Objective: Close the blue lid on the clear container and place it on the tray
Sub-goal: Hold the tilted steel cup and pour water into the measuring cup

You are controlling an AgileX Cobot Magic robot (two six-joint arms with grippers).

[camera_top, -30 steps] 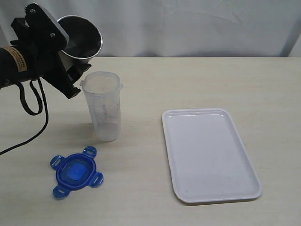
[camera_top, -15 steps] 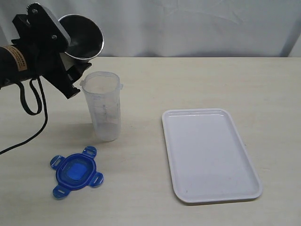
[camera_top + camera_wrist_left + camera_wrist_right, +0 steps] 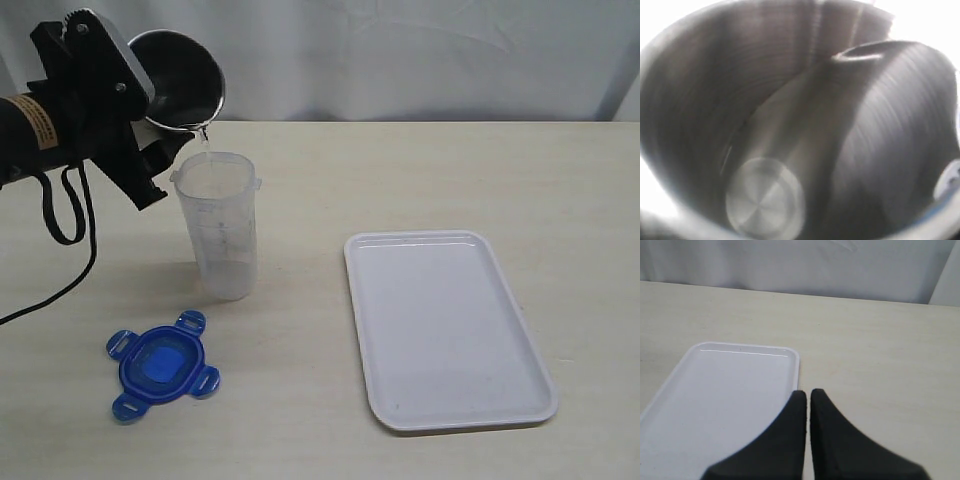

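Note:
The clear container [image 3: 222, 225] stands upright and uncovered on the table, left of centre. The blue lid [image 3: 160, 365] lies flat in front of it, apart from it. My left gripper [image 3: 152, 135] is shut on a metal cup [image 3: 180, 78] that is tilted over the container's mouth, and a thin stream of liquid [image 3: 205, 136] falls from the cup's lip. The left wrist view shows only the cup's inside [image 3: 790, 125]. The white tray [image 3: 445, 325] lies bare on the right. My right gripper [image 3: 808, 394] is shut with nothing in it, over the tray's edge [image 3: 792, 370].
The left arm's black cable [image 3: 60, 230] hangs down to the table left of the container. A white curtain [image 3: 400, 50] closes off the table's far edge.
The left gripper has tipped the metal cup a little further toward the container, and a thin stream now runs from its lip. Nothing else has moved.

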